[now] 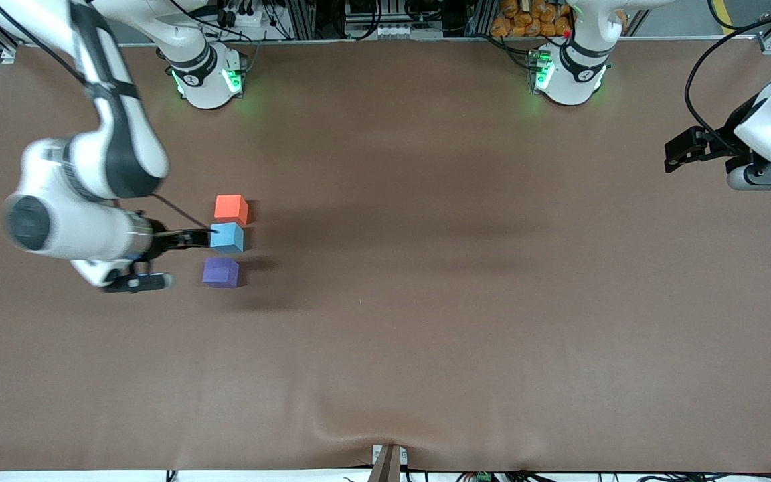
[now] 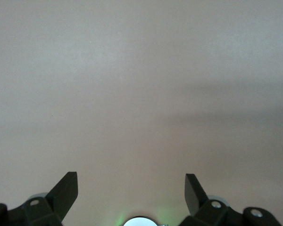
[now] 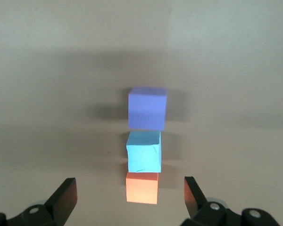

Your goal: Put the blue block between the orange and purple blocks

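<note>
In the front view, three cubes lie in a short row toward the right arm's end of the table [image 1: 425, 335]: one orange block [image 1: 231, 208] farthest from the camera, one blue block [image 1: 227, 237] in the middle, one purple block [image 1: 220, 272] nearest. The right gripper [image 1: 206, 235] is high above the table. The left gripper [image 1: 676, 157] waits at the left arm's end.

In the left wrist view, the left gripper [image 2: 131, 188] is wide open, holding nothing, over bare table.

In the right wrist view, the right gripper [image 3: 130, 194] is wide open and empty, and the three cubes sit apart from its fingers [image 3: 66, 195]
</note>
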Available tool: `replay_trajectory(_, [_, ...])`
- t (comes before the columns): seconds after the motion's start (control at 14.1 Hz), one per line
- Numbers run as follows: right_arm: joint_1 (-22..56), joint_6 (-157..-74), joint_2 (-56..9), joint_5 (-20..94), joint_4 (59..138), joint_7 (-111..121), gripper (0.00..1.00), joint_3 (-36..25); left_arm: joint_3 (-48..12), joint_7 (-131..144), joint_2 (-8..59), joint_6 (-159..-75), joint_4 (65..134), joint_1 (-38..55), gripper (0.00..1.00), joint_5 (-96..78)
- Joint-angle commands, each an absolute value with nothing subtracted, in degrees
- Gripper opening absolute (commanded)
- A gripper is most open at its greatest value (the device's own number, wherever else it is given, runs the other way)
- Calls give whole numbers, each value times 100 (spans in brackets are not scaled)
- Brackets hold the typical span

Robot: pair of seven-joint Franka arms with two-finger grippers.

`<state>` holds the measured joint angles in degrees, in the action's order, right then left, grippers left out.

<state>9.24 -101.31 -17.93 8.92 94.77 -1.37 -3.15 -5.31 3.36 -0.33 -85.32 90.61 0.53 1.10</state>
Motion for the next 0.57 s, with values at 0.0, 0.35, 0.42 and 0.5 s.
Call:
replay_trajectory(0.0, [660,-9460,-1916,941,8476,-18,100,-264,-554,299,-18,-8499,8991,0,100,26])
replay_trajectory(0.35, [27,-8352,-1881,862,7367,26,100,-281,-554,299,-18,-8499,9000,9,100,26])
replay_trajectory(0.42, [44,-8115,-1872,740,7209,-17,100,-290,-554,299,-18,-8499,9000,9,100,26])
replay_trajectory(0.5, [122,-7964,-1820,399,7137,-44,100,-290,-554,299,-18,-8499,9000,9,100,26])
